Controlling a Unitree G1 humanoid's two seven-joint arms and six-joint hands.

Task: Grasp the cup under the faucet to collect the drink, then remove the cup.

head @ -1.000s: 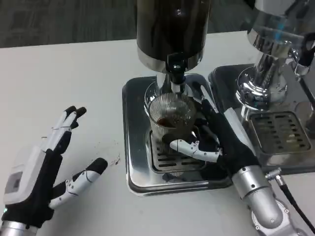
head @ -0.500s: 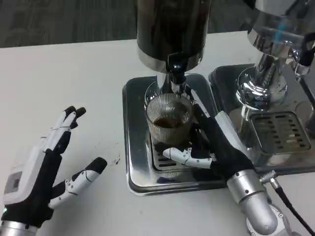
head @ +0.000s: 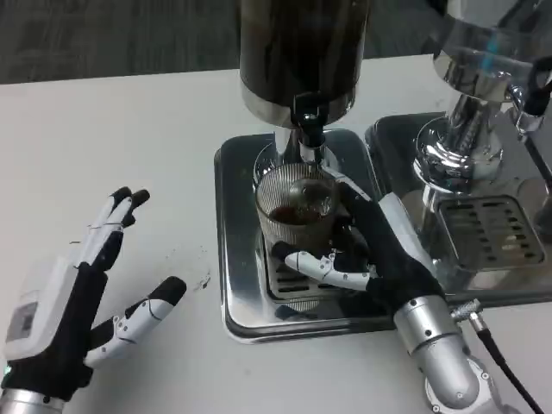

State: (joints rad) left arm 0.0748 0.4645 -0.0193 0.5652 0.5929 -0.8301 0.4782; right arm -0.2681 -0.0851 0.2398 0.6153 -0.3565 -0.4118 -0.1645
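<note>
The cup (head: 297, 210) is sitting on the silver drip tray (head: 235, 250), right under the faucet (head: 309, 129) of the big dark drink tank (head: 302, 52). The cup is see-through with ridges, and brown drink is sitting inside it. The right hand (head: 366, 250) is wrapping around the cup from 4 o'clock, with a white finger (head: 323, 266) curling across the cup's front near the bottom. The left hand (head: 78, 293) is held above the white counter (head: 112, 147) at 8 o'clock from the cup, well apart from it, fingers spread wide and holding nothing. A second shiny machine (head: 470, 129) is standing at 2 o'clock from the cup.
</note>
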